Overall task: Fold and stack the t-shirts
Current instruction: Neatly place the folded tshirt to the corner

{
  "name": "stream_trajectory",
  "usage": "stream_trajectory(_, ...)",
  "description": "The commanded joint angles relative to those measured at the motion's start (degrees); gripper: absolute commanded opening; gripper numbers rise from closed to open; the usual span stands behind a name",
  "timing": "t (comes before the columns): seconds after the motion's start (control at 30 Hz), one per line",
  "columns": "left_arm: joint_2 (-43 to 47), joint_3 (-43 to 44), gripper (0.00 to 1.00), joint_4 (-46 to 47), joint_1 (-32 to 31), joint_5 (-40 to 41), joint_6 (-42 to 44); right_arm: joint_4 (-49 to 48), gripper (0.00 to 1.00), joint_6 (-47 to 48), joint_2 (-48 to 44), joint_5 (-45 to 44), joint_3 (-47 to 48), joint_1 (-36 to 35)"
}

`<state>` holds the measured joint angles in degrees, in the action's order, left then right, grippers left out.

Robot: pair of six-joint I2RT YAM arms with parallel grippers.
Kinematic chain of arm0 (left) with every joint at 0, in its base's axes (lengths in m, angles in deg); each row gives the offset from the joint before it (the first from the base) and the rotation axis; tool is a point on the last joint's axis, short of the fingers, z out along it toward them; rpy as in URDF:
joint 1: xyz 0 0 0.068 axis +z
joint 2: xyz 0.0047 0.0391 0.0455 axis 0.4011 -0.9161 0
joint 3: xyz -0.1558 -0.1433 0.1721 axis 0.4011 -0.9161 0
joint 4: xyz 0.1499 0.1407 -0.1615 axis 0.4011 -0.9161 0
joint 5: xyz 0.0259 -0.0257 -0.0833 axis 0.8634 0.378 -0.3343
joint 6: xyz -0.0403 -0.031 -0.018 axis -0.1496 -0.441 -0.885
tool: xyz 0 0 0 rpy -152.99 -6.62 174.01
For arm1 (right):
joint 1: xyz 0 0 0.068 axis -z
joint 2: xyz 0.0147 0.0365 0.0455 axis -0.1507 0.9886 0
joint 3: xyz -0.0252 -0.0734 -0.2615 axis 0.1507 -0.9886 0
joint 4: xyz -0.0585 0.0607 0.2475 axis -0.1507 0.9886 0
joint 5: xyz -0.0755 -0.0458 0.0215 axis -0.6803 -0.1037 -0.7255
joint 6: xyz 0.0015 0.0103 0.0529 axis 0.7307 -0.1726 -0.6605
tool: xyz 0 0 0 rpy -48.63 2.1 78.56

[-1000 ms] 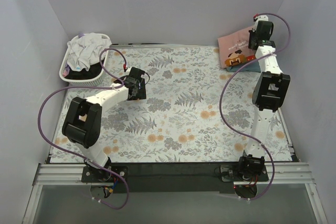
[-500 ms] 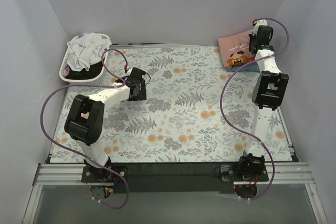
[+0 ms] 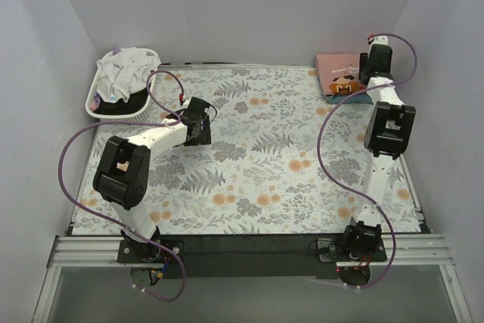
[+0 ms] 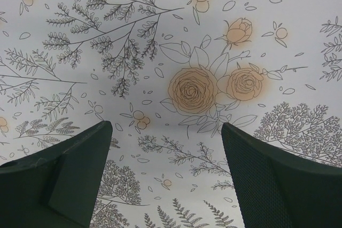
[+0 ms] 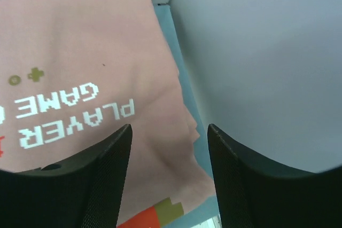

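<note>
Surface: a table is being covered by a grey-and-orange floral printed cloth (image 3: 257, 164), with plain grey walls (image 3: 227, 5) closing it in on three sides.
Folded item: a dusty-pink folded cotton t-shirt (image 5: 96, 41) with a cartoon print is lying flat in the far right corner.
Right gripper (image 5: 169, 129): it is being held directly over the pink t-shirt's right edge, with the jaws apart and nothing between them.
Remaining items: white and dark crumpled cloth tees (image 3: 125, 69) are being kept in a white slatted plastic basket (image 3: 98, 111) at the far left.
Left gripper (image 4: 165, 126): it is being held spread wide and empty above bare floral cloth.
Key relation: the basket is lying beyond and left of the left gripper, and the left arm is judged much the nearer.
Left arm pose: the arm is being extended forward, with the wrist pointing down.
</note>
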<state>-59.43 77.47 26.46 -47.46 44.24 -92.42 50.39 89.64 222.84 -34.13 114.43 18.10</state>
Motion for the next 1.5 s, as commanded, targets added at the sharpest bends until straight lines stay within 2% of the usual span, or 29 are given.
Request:
stream_trajectory(0.0,1.06,2.04,0.82,-0.12,0.08,-0.04,-0.46,-4.75,0.65,-1.20,-7.23,-3.27,-2.70,0.06)
stream_trajectory(0.17,3.78,2.05,0.82,-0.39,0.08,0.05,-0.99,-2.56,0.69,-4.97,-18.56,-1.78,-10.17,-2.66)
stream_trajectory(0.3,8.26,1.69,0.83,-0.30,0.08,0.40,-1.52,0.96,0.69,-11.48,-30.86,5.75,-20.18,-3.10)
stream_trajectory(0.37,11.60,1.69,0.83,0.23,0.08,0.40,-1.43,2.79,0.72,-14.98,-39.12,7.45,-26.43,-3.10)
stream_trajectory(0.53,18.81,2.22,0.84,-0.03,0.08,-0.39,-2.31,10.35,0.74,-16.93,-59.68,14.30,-37.77,-3.02)
stream_trajectory(0.7,33.73,-0.67,0.86,-1.35,0.08,-0.21,-3.54,21.59,0.87,-15.53,-81.10,19.04,-46.20,-3.02)
stream_trajectory(0.83,46.39,-3.58,0.86,-3.02,0.08,-1.79,-4.16,25.31,0.93,-15.53,-95.89,20.46,-52.01,-3.10)
stream_trajectory(0.87,48.94,-3.75,0.87,-3.72,0.08,-3.27,-4.42,25.22,0.98,-15.79,-98.97,20.37,-53.50,-3.36)
stream_trajectory(0.9,52.88,-3.67,0.87,-5.47,0.08,-3.55,-5.29,25.13,0.98,-16.05,-104.57,18.11,-56.48,-3.80)
stream_trajectory(1.03,62.46,-4.89,0.88,-8.99,0.08,-3.12,-8.62,24.61,0.98,-16.41,-114.45,10.10,-61.94,-9.24)
stream_trajectory(1.17,72.14,-12.26,0.92,-9.26,0.08,2.50,-13.19,24.69,0.98,-15.35,-122.45,2.55,-69.48,-14.96)
stream_trajectory(1.2,73.82,-14.11,0.96,-8.83,0.08,4.51,-13.99,24.69,0.98,-15.26,-125.69,1.05,-70.91,-15.58)
stream_trajectory(1.23,75.40,-15.95,0.98,-8.56,0.08,5.23,-14.87,24.69,0.98,-15.18,-127.11,0.60,-72.40,-16.37)
stream_trajectory(1.37,84.10,-25.97,0.98,-5.40,0.08,5.15,-16.28,23.91,0.98,-15.00,-132.92,0.42,-78.12,-17.43)
stream_trajectory(1.47,86.40,-28.53,0.98,-3.12,0.08,3.75,-14.80,22.41,0.98,-15.52,-136.43,1.04,-82.60,-17.52)
